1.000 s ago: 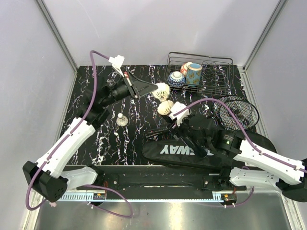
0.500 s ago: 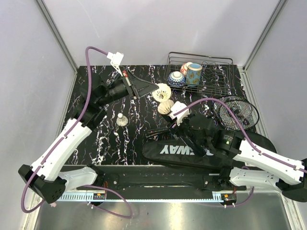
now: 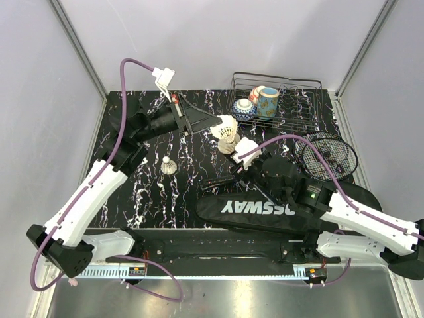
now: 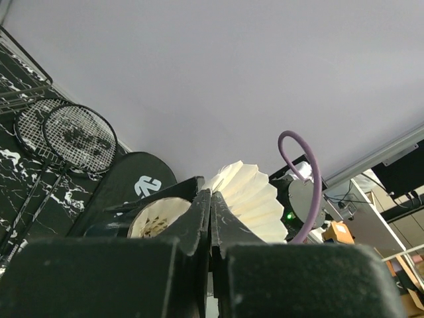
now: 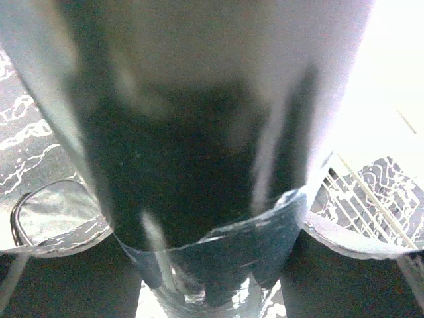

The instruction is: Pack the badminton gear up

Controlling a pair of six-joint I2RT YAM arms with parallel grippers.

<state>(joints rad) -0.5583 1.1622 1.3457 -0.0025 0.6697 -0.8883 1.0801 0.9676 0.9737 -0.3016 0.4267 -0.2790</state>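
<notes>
Protruding beyond tips of closed left gripper (image 3: 213, 123), pinched shuttlecock (image 3: 227, 126); right gripper (image 5: 205, 271) wide, clasping tube (image 5: 199, 165).

Soft, even light fills the sharp overhead view, shadows faint on the desk (image 3: 189, 199). The right wrist view is blurred, the tube (image 5: 199, 165) out of focus, glare whitening the right side.

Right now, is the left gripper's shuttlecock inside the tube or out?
Out. The shut left gripper pinches the shuttlecock in open air, its skirt uncovered; the tube is in the right gripper.
</notes>
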